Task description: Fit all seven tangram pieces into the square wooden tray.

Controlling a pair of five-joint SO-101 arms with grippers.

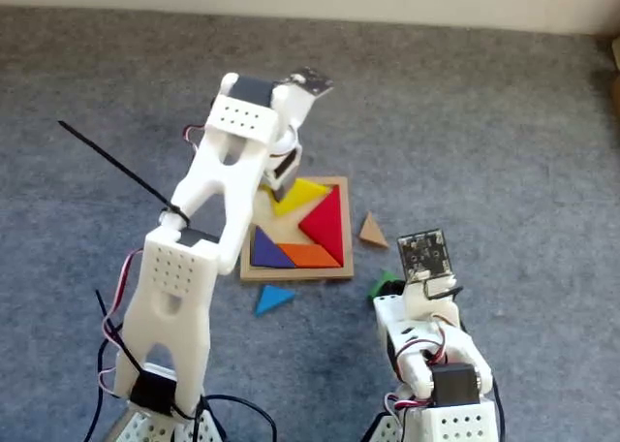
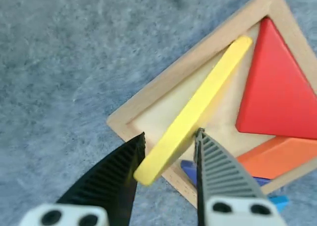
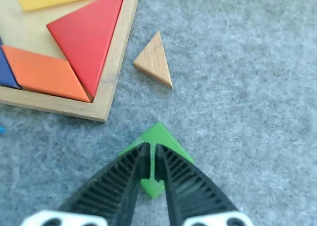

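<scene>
The square wooden tray (image 1: 295, 272) lies on grey carpet and holds a red triangle (image 1: 327, 224), an orange parallelogram (image 1: 310, 255) and a dark blue triangle (image 1: 269, 251). My left gripper (image 2: 169, 137) is part open around the yellow triangle (image 2: 208, 94), which stands tilted on edge across the tray's bare corner, one end over the rim (image 2: 163, 82). My right gripper (image 3: 151, 151) is shut with nothing in it, just above a green piece (image 3: 163, 139) lying flat on the carpet. A plain wooden triangle (image 3: 154, 62) lies beyond the green piece, just right of the tray.
A small light-blue triangle (image 1: 274, 298) lies on the carpet just outside the tray's near edge. The left arm (image 1: 223, 185) stretches over the tray's left side. Open carpet spreads to the right and far side.
</scene>
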